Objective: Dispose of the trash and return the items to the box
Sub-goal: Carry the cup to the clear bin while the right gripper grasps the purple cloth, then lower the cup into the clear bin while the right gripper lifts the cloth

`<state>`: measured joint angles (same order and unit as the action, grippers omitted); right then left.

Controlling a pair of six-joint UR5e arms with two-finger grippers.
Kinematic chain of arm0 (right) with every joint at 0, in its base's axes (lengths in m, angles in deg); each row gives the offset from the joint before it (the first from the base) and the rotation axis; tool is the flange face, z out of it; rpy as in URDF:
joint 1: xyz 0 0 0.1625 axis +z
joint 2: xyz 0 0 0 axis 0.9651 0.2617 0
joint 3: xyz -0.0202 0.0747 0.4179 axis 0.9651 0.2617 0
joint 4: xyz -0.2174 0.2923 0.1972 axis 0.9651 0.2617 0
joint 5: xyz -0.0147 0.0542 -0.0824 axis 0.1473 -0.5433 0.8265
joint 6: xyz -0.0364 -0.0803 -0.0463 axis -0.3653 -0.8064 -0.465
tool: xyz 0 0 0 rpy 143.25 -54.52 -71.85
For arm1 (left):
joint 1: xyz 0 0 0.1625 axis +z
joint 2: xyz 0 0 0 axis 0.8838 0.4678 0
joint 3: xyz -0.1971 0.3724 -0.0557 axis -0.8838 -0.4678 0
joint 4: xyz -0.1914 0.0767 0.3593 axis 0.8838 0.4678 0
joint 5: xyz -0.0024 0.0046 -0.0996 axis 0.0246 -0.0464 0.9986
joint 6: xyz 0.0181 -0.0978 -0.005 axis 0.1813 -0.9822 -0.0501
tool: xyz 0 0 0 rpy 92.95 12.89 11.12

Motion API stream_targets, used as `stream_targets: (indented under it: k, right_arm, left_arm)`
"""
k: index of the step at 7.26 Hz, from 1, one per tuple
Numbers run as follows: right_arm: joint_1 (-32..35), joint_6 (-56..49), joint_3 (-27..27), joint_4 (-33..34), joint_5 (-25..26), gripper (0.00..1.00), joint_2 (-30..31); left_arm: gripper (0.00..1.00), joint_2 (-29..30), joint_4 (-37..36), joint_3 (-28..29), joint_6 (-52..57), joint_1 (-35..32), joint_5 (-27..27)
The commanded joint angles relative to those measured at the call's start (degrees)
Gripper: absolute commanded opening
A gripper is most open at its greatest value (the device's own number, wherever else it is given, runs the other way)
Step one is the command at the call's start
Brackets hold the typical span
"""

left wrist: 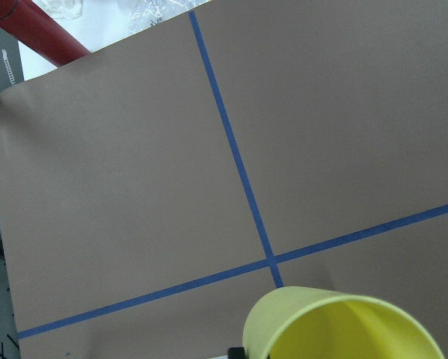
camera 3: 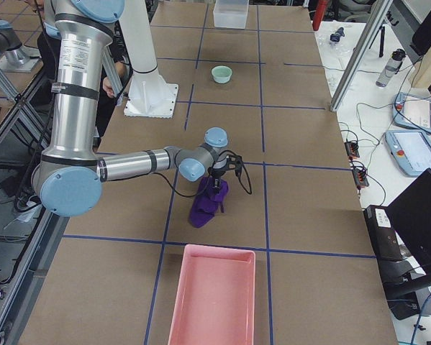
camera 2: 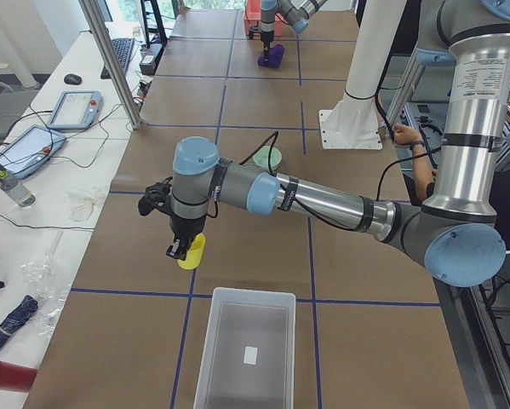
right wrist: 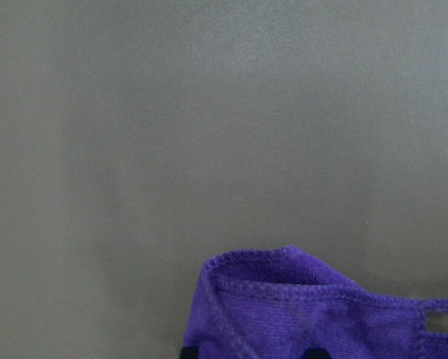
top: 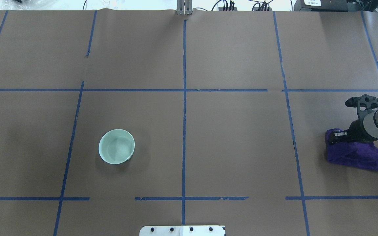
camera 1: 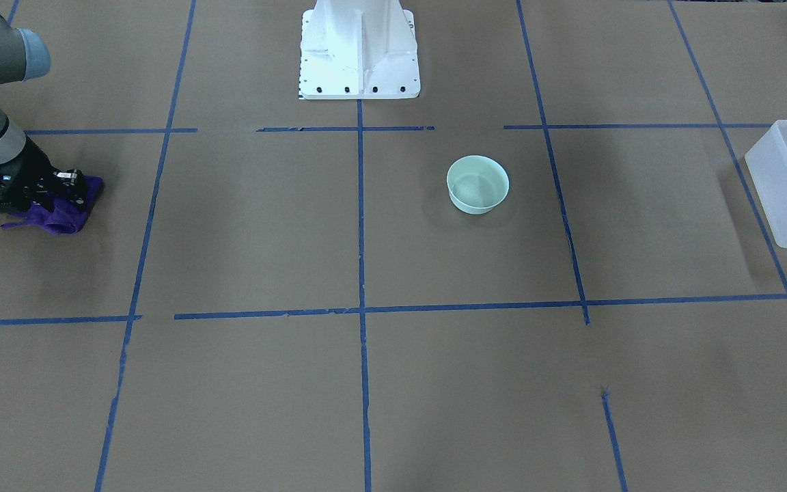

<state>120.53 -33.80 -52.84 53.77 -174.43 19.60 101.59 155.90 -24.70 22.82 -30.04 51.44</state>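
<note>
My left gripper (camera 2: 183, 249) holds the small yellow cup (camera 2: 193, 253) above the table, just short of the translucent white box (camera 2: 205, 349). The cup's rim fills the bottom of the left wrist view (left wrist: 343, 325). The box also shows at the front-facing view's right edge (camera 1: 786, 212). My right gripper (top: 338, 136) is down on a crumpled purple cloth (top: 356, 155), which bunches up between its fingers in the right wrist view (right wrist: 321, 307). The gripper and cloth also show in the front-facing view (camera 1: 59, 188).
A mint-green bowl (top: 116, 146) stands alone left of the table's middle, also in the front-facing view (camera 1: 477, 183). A pink tray (camera 3: 214, 298) lies at the table's end near the right arm. The robot's white base (camera 1: 359, 48) is at the table edge.
</note>
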Motion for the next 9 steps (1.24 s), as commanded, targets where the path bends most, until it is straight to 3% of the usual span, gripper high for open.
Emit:
stream_targets:
  k: [1, 2, 5, 7, 9]
  right_arm:
    - [0.7, -0.1, -0.8, -0.3, -0.4, 0.00, 0.4]
    - [2.0, -0.2, -2.7, -0.1, -1.3, 0.00, 1.2]
    - [13.6, -0.1, -8.7, 2.0, -12.5, 0.00, 1.6]
    - [18.7, -0.1, -17.2, 14.2, -15.7, 0.00, 1.0]
    - [21.2, -0.2, -22.1, 19.1, -16.3, 0.00, 0.8]
  left_arm:
    - [0.00, 0.0, 0.4, 3.4, 2.2, -0.8, 0.0]
    - [0.00, -0.4, 1.4, 4.9, 2.7, -1.5, 0.0]
    - [0.00, -1.4, 1.3, 7.4, 4.0, -2.2, 0.6]
    - [0.00, -6.1, 1.9, 7.8, 3.9, -2.2, 0.8]
    - [0.00, -11.5, 6.8, 8.7, 3.1, -2.2, 6.1]
